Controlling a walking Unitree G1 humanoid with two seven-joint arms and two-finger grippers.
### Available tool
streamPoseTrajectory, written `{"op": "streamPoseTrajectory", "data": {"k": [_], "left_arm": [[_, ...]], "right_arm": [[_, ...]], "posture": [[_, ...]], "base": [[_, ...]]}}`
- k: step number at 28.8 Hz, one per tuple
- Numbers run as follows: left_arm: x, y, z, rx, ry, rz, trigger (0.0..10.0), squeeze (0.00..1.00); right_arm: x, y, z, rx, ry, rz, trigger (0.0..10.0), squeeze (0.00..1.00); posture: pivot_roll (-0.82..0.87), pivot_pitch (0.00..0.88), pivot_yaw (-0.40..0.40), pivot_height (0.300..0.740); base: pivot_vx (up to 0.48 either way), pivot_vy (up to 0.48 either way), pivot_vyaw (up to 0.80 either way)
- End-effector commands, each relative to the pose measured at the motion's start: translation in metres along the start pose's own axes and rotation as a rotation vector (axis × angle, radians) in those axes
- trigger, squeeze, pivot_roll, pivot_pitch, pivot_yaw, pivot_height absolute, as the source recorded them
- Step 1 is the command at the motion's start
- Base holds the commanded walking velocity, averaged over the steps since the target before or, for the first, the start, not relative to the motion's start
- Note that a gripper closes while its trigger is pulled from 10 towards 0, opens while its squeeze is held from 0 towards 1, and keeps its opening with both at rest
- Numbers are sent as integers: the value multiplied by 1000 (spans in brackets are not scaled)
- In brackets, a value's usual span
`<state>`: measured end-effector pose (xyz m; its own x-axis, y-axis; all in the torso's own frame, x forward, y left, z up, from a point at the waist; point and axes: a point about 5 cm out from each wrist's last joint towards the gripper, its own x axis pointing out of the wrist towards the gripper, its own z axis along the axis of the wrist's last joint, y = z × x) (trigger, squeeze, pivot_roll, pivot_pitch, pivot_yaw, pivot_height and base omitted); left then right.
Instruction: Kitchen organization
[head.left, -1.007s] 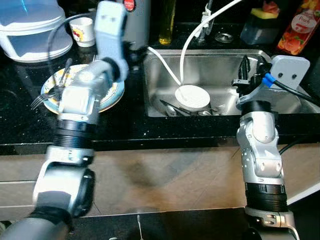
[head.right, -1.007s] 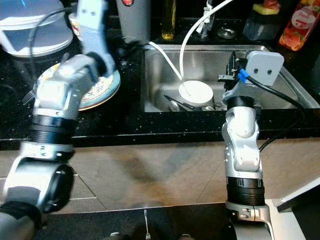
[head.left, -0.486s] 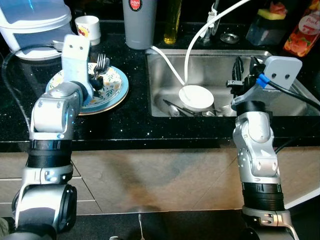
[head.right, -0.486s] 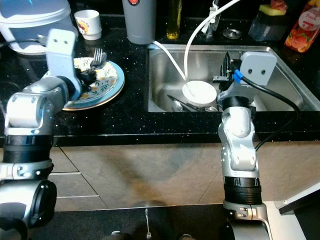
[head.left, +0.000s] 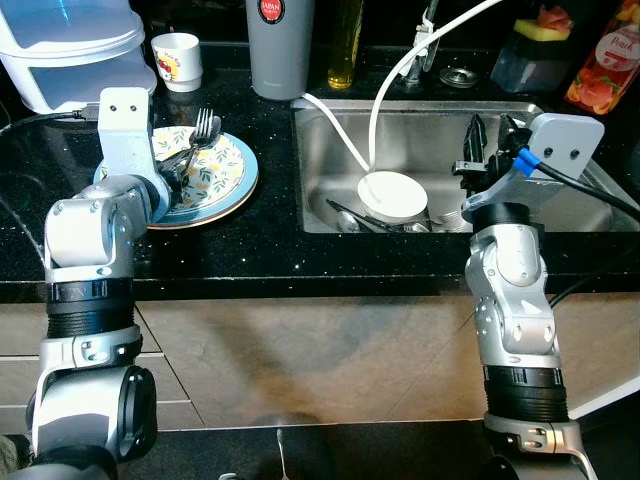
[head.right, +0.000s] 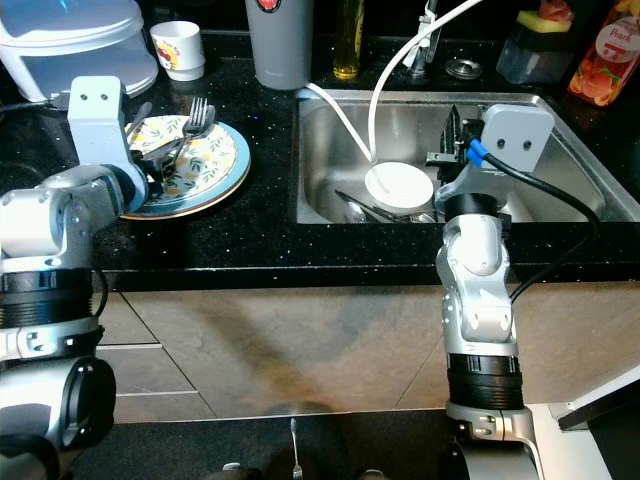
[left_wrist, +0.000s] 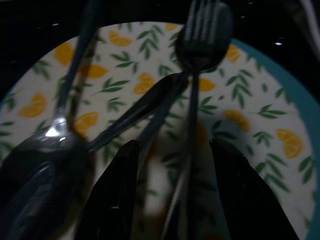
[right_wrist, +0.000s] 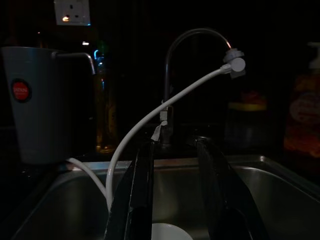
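Left gripper (left_wrist: 172, 192) hangs spread over the round orange-and-leaf patterned plate (head.left: 232, 172), straddling a metal fork (left_wrist: 197, 75) handle; right gripper (right_wrist: 175, 190) spread above the steel sink (head.left: 440, 130), at the plate's 3 o'clock.

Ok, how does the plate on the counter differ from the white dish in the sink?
The patterned plate lies on the black counter, left of the basin; the white dish sits down in the steel sink. The plate has orange slices, green leaves and a teal rim; the dish is plain white. The plate carries a fork, with the left hand open over it; cutlery lies beside the dish. Both are round.
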<state>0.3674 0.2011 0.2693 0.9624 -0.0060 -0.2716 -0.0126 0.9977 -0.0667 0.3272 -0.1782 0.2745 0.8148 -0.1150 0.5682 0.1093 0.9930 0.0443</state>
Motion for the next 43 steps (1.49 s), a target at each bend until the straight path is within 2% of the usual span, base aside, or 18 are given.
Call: {"op": "streamPoseTrajectory", "data": {"k": [1, 2, 3, 4, 5, 14, 17, 19, 20, 22, 23, 28, 30, 34, 35, 36, 37, 43], "left_arm": [[9, -5, -8, 15, 39, -29, 9137, 0], [9, -5, -8, 15, 39, -29, 9137, 0], [13, -7, -10, 40, 45, -34, 3922, 0], [13, -7, -10, 40, 45, -34, 3922, 0], [18, -9, -14, 67, 64, -39, 0, 0], [27, 4, -38, 88, 124, 46, 0, 0], [20, -1, -9, 107, -81, 23, 0, 0], [7, -17, 22, 173, -329, -73, 0, 0], [0, -26, 32, 152, -394, -141, 902, 0], [-5, -33, 39, 132, -432, -187, 902, 0], [-9, -38, 42, 130, -455, -223, 10000, 0], [-11, -67, 44, 193, -445, -389, 10000, 0], [2, -95, 32, 227, -309, -521, 10000, 0], [8, -108, 25, 245, -255, -567, 10000, 0], [15, -125, 17, 277, -225, -616, 10000, 0], [19, -144, 9, 302, -195, -680, 10000, 616], [22, -160, 0, 325, -170, -718, 10000, 1000], [21, -187, -16, 344, -152, -818, 10000, 1000]], "right_arm": [[0, -1, 1, 6, -6, -3, 10000, 0], [0, -1, 1, 6, -6, -3, 10000, 0], [0, -1, 1, 6, -6, -2, 10000, 0], [0, -1, 1, 6, -6, -2, 10000, 0], [0, -1, 1, 5, -7, -2, 10000, 0], [0, -4, 3, -4, -7, -8, 10000, 0], [1, -3, 3, 0, -5, -6, 10000, 0], [2, -2, 3, 3, -7, -3, 10000, 0], [2, -2, 3, 4, -7, -2, 10000, 0], [2, -2, 3, 5, -8, -2, 10000, 0], [2, -2, 3, 5, -8, -2, 10000, 0], [2, -2, 3, 4, -9, -4, 10000, 0], [2, -4, 4, -1, -11, -10, 10000, 0], [2, -5, 4, -4, -13, -14, 10000, 0], [3, -6, 5, -8, -16, -19, 10000, 0], [4, -7, 6, -13, -21, -24, 10000, 0], [4, -9, 7, -17, -25, -30, 10000, 0], [2, -12, 9, -26, -32, -45, 10000, 0]], "posture": [[123, 111, -7, 740], [123, 111, -7, 740], [119, 111, -6, 740], [119, 111, -6, 740], [119, 111, -6, 740], [104, 117, -12, 740], [107, 117, -16, 740], [106, 116, -18, 740], [106, 116, -18, 740], [106, 116, -18, 740], [106, 116, -18, 740], [104, 118, -14, 740], [96, 113, -11, 740], [96, 113, -11, 740], [82, 103, -3, 740], [72, 98, 4, 740], [66, 95, 7, 740], [48, 90, 18, 740]], "base": [[0, 0, 0], [0, 0, 0], [0, 0, 0], [0, 0, 0], [0, 0, 0], [0, 0, 0], [0, 0, 0], [0, 0, 0], [0, 0, 0], [0, 0, 0], [0, 0, 0], [0, 0, 0], [0, 0, 0], [0, 0, 0], [0, 0, 0], [0, 0, 0], [0, 0, 0], [0, 0, 0]]}}
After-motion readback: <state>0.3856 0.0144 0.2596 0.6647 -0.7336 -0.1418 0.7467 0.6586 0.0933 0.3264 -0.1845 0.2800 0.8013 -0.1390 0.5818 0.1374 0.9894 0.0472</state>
